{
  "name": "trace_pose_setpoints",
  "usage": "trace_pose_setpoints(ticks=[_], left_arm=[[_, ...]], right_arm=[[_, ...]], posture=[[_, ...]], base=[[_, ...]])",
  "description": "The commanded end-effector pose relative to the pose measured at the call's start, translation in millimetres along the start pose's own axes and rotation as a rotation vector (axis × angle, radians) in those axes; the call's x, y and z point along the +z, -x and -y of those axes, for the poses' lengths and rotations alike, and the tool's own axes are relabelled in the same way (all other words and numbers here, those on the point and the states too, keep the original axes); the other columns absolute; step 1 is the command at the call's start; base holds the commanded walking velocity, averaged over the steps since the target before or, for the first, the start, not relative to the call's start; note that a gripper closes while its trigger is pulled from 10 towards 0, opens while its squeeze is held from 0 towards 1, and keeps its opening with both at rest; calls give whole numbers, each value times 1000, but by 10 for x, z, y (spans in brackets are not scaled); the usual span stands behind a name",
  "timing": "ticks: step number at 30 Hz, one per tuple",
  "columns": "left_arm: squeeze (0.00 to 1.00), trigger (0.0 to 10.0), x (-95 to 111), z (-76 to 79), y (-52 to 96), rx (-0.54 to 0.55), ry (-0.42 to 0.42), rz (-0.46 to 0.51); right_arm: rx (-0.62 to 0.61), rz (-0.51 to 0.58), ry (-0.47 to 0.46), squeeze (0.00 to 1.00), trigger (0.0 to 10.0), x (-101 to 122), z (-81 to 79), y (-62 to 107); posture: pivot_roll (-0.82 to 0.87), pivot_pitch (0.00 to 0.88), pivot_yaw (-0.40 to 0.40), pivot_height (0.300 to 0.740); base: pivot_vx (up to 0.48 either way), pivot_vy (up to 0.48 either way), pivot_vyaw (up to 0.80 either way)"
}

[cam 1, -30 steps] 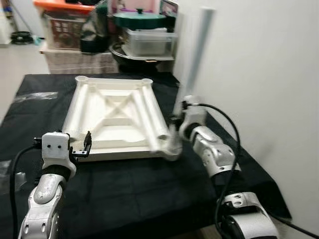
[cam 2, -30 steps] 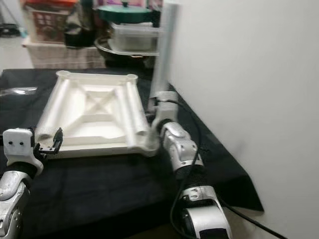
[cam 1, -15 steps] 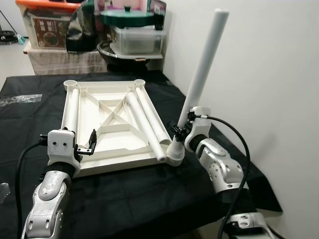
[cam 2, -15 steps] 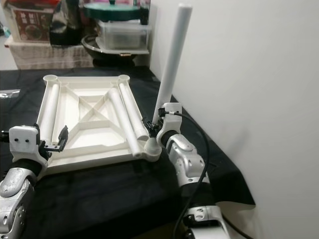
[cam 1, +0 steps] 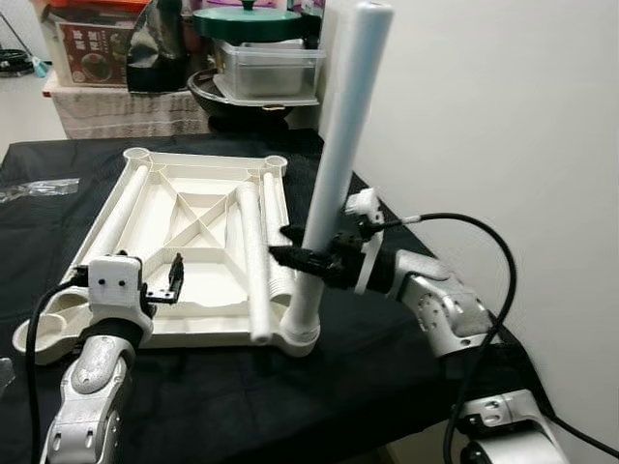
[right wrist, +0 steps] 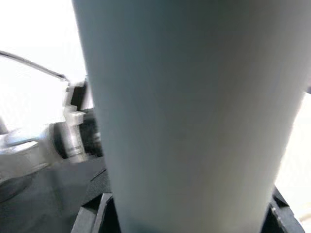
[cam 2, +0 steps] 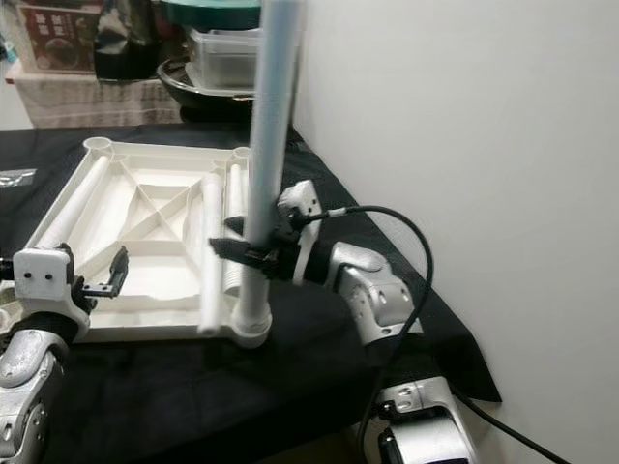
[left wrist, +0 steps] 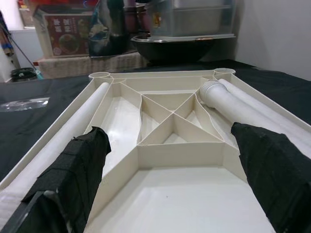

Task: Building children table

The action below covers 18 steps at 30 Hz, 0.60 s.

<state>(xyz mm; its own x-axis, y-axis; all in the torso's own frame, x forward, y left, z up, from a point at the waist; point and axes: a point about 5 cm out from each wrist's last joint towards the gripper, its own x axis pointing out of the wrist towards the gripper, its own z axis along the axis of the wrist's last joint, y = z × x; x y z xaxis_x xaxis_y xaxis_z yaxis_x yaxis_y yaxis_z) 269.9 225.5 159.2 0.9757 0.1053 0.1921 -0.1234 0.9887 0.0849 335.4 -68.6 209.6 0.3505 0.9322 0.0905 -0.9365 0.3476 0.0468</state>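
So one leg (cam 1: 334, 174) is standing nearly upright in the near-right corner socket of the flipped tabletop (cam 1: 193, 242), which lies on the black cloth (cam 1: 290, 406). The right gripper (cam 1: 302, 259) is clamped around that leg low down, at about 3 o'clock from the tabletop's middle. The left gripper (cam 1: 174, 280) hovers with its fingers spread at the near edge, about 7 o'clock, gripping nothing. Three spare legs (cam 1: 253, 261) lie loose inside the frame, so I'd guess roughly a quarter done.

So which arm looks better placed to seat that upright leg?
Probably the right: the right gripper already clamps the upright leg above its corner socket. The left gripper is open over the tabletop.
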Motion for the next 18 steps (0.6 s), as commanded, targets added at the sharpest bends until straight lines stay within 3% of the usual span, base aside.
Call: trace_pose_setpoints(ticks=[1,2,3,4,6,7,8,9,10,12,13,14,15,17,18], left_arm=[[0,10000,11,1,16,-9,-16,1],[0,10000,11,1,16,-9,-16,1],[0,10000,11,-1,13,-10,-17,1],[0,10000,11,0,6,-11,-17,1],[0,10000,11,0,6,-11,-17,1],[0,10000,11,1,1,-11,-17,1],[0,10000,8,12,-4,-16,-16,0],[0,10000,0,26,-6,-21,-13,-3],[0,10000,-11,47,-10,-31,-11,-7],[0,10000,-14,54,-12,-33,-11,-8],[0,10000,-17,61,-17,-35,-11,-9],[0,10000,-18,66,-22,-36,-9,-9],[0,10000,-18,66,-22,-36,-9,-9],[0,10000,-20,81,-36,-41,-7,-10],[0,10000,-20,87,-40,-45,-6,-10]], right_arm=[[-251,-103,-54,0,0,-249,176,15],[-251,-103,-54,0,0,-249,176,15],[-490,-182,-66,0,0,-356,327,56],[-795,-272,-71,0,0,-474,491,229],[-795,-272,-71,0,0,-474,491,229],[-990,-334,-68,0,0,-544,574,369],[-1088,-343,-78,0,0,-579,529,441],[-1080,-319,-72,0,0,-554,416,408],[-979,-269,-59,0,0,-465,198,274],[-932,-258,-48,0,0,-433,128,214],[-785,-214,-21,0,10000,-349,-3,71],[-653,-170,-17,0,10000,-282,-128,-27],[-653,-170,-17,0,10000,-282,-128,-27],[-493,-102,-27,0,10000,-181,-220,-102],[-493,-65,-30,0,10000,-131,-170,-70]], posture=[[129,0,-134,740],[129,0,-134,740],[122,0,-129,740],[122,0,-129,740],[122,0,-129,740],[122,0,-129,740],[116,0,-120,740],[104,0,-113,740],[96,0,-109,740],[96,0,-109,740],[91,0,-106,740],[91,0,-106,740],[91,0,-106,740],[87,0,-101,740],[87,0,-101,740]], base=[[0,0,0],[0,0,0],[0,0,0],[0,0,0],[0,0,0],[0,0,0],[0,0,0],[0,0,0],[0,0,0],[0,0,0],[0,0,0],[0,0,0],[0,0,0],[0,0,0],[0,0,0]])
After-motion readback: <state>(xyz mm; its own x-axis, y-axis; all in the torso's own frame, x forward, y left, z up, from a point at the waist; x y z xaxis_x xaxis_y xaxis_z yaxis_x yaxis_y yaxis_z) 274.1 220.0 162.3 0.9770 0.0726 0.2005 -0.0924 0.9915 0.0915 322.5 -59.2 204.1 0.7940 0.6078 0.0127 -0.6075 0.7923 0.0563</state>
